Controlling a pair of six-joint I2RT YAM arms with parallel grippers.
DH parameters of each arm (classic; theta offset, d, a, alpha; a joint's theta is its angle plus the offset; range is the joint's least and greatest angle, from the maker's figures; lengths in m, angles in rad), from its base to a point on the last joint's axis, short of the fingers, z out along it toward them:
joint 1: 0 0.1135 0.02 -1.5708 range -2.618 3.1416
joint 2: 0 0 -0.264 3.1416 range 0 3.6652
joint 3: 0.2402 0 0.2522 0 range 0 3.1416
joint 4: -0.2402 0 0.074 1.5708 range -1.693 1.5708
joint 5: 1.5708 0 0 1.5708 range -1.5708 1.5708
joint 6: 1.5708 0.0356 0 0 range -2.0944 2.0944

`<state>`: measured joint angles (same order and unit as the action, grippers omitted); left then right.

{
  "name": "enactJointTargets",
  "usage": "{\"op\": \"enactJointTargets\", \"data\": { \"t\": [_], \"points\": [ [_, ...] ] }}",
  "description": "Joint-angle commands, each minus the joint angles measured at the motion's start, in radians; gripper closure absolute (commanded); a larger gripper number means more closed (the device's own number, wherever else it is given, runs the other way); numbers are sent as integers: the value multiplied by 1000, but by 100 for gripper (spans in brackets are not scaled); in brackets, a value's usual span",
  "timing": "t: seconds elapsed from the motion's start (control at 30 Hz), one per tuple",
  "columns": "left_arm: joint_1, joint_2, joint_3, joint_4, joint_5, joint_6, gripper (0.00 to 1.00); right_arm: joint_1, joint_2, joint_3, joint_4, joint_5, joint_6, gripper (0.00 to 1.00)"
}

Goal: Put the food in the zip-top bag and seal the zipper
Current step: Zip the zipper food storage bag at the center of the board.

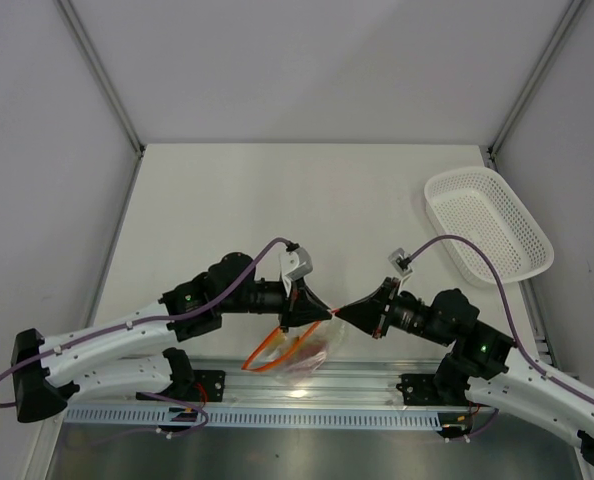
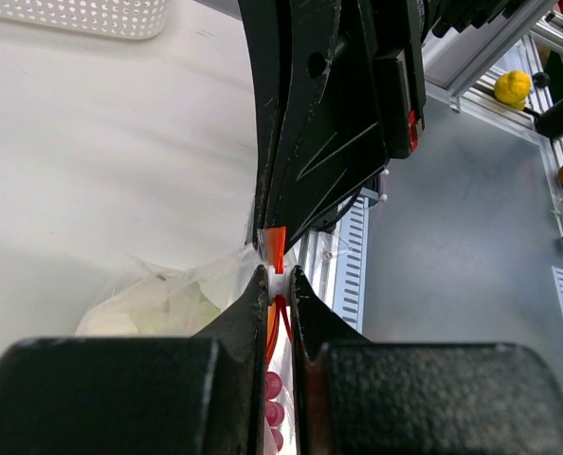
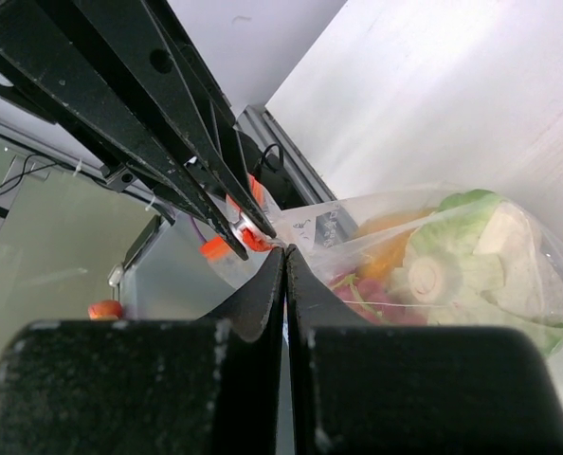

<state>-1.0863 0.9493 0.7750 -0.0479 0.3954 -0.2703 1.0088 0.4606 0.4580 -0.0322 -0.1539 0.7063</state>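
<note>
The zip-top bag [image 1: 307,352] hangs crumpled between my two grippers above the table's near edge. My left gripper [image 1: 326,314] is shut on the zipper [image 2: 278,248], pinching its white slider [image 2: 279,281] between the fingertips. Tip to tip with it, my right gripper [image 1: 343,311] is shut on the bag's mouth edge [image 3: 305,237]. The food sits inside the bag: a whitish-green piece [image 3: 457,261], an orange fruit [image 3: 393,242] and dark red grapes [image 2: 274,396]. An orange-red loop of the zipper [image 1: 274,357] sags below the left gripper.
A white mesh basket [image 1: 489,225] stands at the table's right rear. An aluminium rail [image 1: 377,385] runs along the near edge under the bag. Loose toy fruits [image 2: 512,87] lie on the floor-level frame beyond the table edge.
</note>
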Motion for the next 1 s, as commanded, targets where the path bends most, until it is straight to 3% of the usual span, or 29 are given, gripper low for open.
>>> {"op": "enactJointTargets", "data": {
  "t": [0.0,0.13,0.23,0.43,0.63,0.8,0.97],
  "points": [
    [-3,-32,-13,-61,33,-26,99,-4,12,21,100,-18,-42,100],
    [2,-24,21,-89,45,-30,99,-4,81,93,37,-113,-128,100],
    [8,-11,53,-109,57,-37,99,-4,113,162,-125,-125,-189,100],
    [28,16,79,-132,83,-49,99,-1,174,297,-345,-154,-316,84],
    [49,40,87,-129,118,-63,99,4,288,451,-546,-157,-458,77],
    [52,52,90,-112,138,-70,99,8,351,501,-604,-177,-531,82],
    [55,52,95,-115,146,-70,99,7,397,507,-629,-205,-565,75]
  ]
}}
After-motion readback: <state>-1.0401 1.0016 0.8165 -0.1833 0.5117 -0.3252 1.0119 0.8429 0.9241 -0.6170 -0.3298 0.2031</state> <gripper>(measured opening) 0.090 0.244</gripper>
